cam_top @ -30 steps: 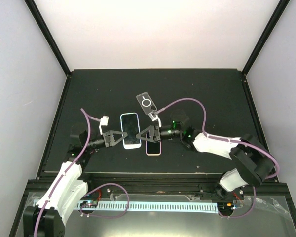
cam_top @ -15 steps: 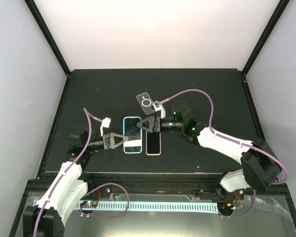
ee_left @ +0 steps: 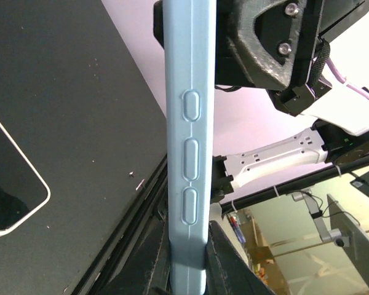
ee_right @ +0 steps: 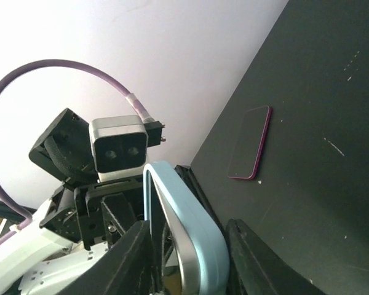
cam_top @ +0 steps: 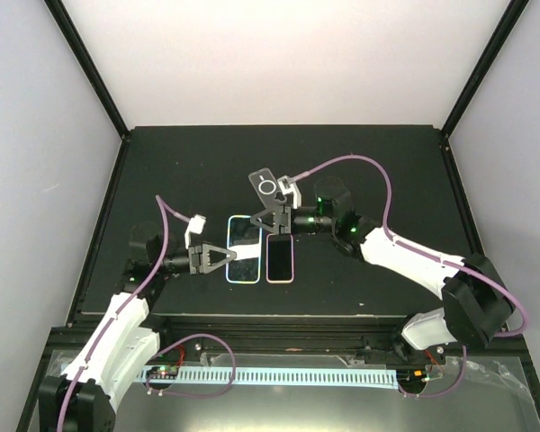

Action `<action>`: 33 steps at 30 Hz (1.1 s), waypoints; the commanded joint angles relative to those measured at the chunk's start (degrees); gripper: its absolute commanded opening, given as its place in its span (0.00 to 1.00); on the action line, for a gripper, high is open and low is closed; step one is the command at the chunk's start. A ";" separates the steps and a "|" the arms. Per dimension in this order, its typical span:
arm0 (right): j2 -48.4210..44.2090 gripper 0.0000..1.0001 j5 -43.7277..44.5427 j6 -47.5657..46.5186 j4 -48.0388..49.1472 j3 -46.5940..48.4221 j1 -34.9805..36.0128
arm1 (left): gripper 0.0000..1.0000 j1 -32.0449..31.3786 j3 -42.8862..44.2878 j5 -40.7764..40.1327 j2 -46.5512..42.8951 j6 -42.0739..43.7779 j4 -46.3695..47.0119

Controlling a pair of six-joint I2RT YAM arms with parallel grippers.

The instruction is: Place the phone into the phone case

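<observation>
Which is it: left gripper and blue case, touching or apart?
Touching: the left wrist view shows the left gripper pinching the blue case between its fingers.

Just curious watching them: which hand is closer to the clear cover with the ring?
Right. The right hand is just on the near side of the clear cover; the left hand is farther back toward the robot and leftward, holding the blue case.

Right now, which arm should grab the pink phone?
Probably the right: the left gripper is clamped on the blue case, and the pink phone lies close beside the right gripper.
</observation>
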 commanded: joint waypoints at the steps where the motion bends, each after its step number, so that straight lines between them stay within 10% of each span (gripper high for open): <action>1: -0.51 0.31 -1.16 0.48 1.99 1.21 -0.15 | 0.02 -0.23 5.61 -2.96 -0.37 7.28 -8.47; 15: 1.54 0.03 -2.50 7.01 4.12 1.76 -0.16 | 0.02 -0.23 10.04 -14.39 4.20 17.74 -25.58; 26: 0.82 0.52 -2.66 7.58 4.95 -3.52 -0.09 | 0.01 -0.23 2.93 -11.21 1.40 0.12 -4.90; 33: 0.58 0.57 -3.67 10.04 9.52 -8.13 1.23 | 0.02 -0.23 3.24 -13.42 -0.42 -4.90 -0.90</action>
